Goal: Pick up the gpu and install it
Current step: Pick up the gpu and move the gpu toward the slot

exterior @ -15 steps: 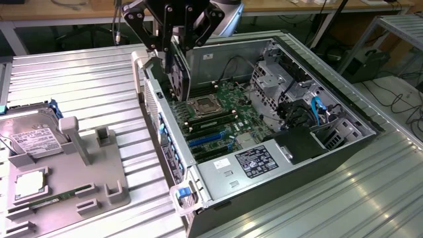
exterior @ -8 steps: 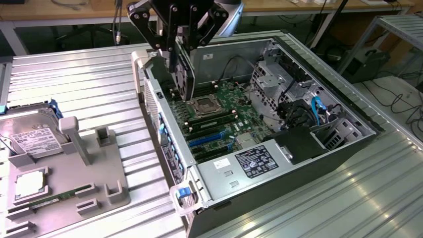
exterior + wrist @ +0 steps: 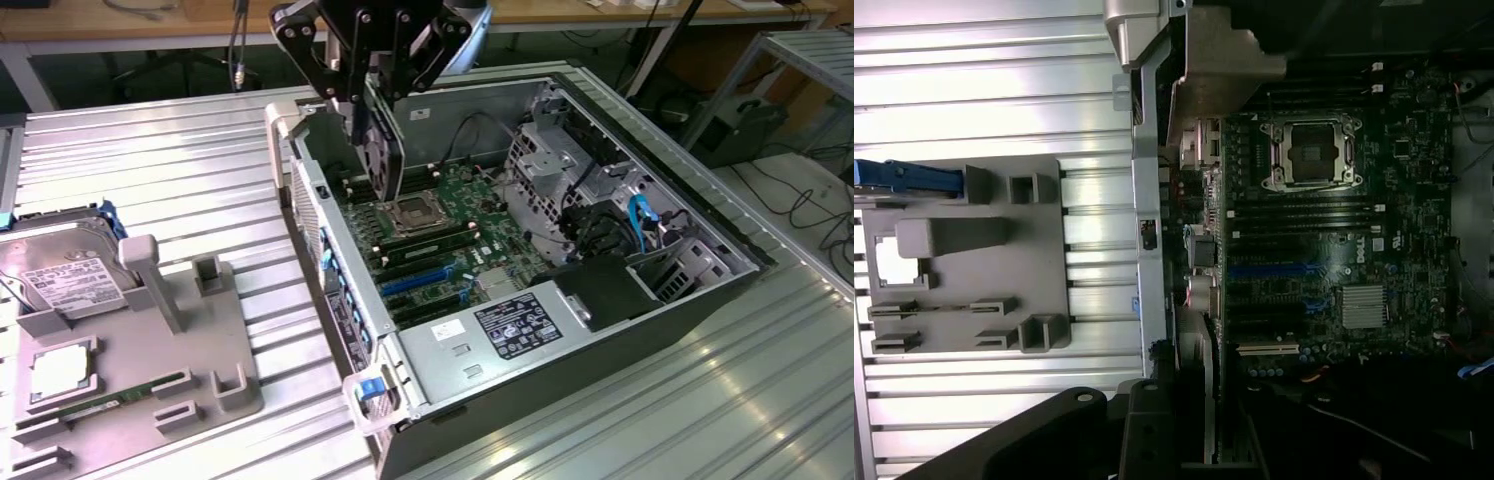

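- gripper (image 3: 380,85) is clamped on the gpu (image 3: 383,155); the card hangs edge-down above the case (image 3: 707,290), near its rear edge.
- I'd hold it dead vertical, line its edge up with the blue slot (image 3: 414,283) nearer us, and press evenly, no twisting.

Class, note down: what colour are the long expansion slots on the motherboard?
Blue expansion slots, clearest in the exterior view.

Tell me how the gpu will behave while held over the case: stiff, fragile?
Likely stiff: the gpu hangs straight and flat from the gripper. Probably fragile, being a circuit card with a fan. Gripped at one edge, it may pivot if bumped.
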Tool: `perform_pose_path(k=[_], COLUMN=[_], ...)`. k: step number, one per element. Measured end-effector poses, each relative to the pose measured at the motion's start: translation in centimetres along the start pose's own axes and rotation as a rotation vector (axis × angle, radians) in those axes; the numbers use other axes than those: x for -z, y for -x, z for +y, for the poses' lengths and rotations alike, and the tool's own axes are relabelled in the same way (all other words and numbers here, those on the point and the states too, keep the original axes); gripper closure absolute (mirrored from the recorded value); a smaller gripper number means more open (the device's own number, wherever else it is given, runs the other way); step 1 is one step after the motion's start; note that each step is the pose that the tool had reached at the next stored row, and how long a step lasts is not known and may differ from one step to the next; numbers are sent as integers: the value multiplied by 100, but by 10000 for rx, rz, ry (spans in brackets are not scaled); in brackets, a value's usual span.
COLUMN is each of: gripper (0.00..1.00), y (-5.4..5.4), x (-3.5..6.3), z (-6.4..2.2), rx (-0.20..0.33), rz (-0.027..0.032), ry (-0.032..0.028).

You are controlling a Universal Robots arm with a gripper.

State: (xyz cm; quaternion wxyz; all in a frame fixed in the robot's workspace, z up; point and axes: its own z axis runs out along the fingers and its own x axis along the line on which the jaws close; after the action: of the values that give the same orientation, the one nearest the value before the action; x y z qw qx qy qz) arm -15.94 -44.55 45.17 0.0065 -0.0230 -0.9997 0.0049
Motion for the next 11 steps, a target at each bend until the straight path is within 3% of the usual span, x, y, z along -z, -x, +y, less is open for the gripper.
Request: perform_pose_path(k=[11], gripper=[72], y=[183], x=[-3], z=[14], rx=[26], rz=[1], ry=[-2])
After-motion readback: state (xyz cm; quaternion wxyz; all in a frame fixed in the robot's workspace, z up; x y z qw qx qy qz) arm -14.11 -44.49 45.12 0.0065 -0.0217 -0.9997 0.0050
